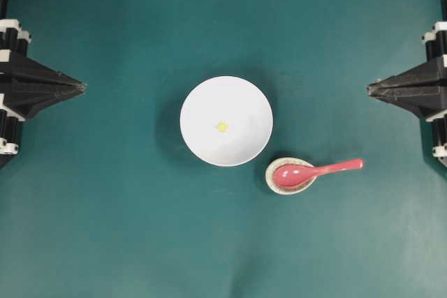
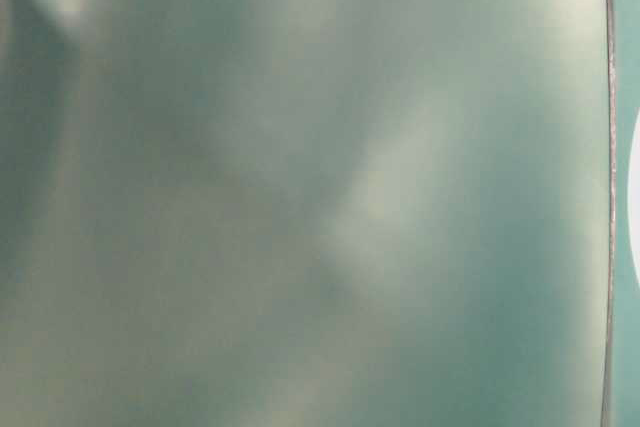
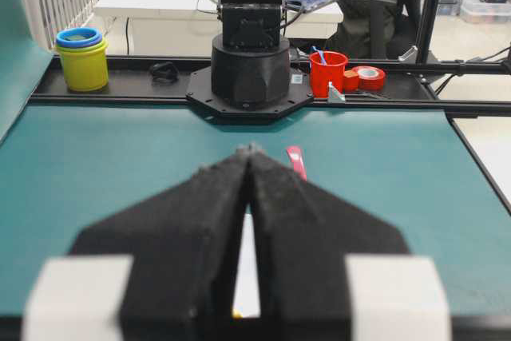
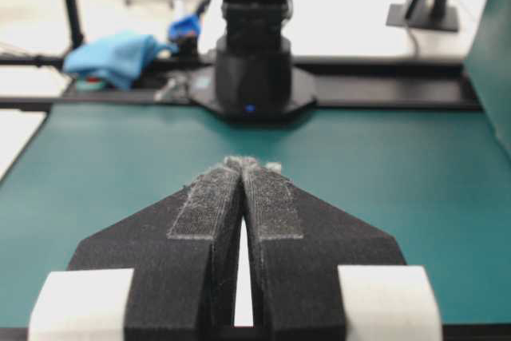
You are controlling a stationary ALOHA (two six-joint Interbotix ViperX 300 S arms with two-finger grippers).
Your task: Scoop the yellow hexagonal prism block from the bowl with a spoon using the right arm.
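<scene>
A tiny yellow hexagonal prism block (image 1: 222,126) lies at the bottom of the large white bowl (image 1: 202,99) in the middle of the green table. To the bowl's lower right, a pinkish-red spoon (image 1: 314,170) rests with its scoop in a small speckled dish (image 1: 272,181) and its handle pointing right. My right gripper (image 1: 369,88) is shut with nothing in it at the right edge, well away from the spoon; its tips (image 4: 249,164) meet in the right wrist view. My left gripper (image 1: 84,87) is shut and empty at the left edge. Part of the spoon's handle (image 3: 296,160) shows past the left fingertips.
The opposite arm's base (image 3: 251,69) stands across the table in the left wrist view, with a red cup (image 3: 328,73), tape and yellow cups (image 3: 82,58) on the rail behind. The table-level view is a blurred green surface. Green table surface lies all around the bowl.
</scene>
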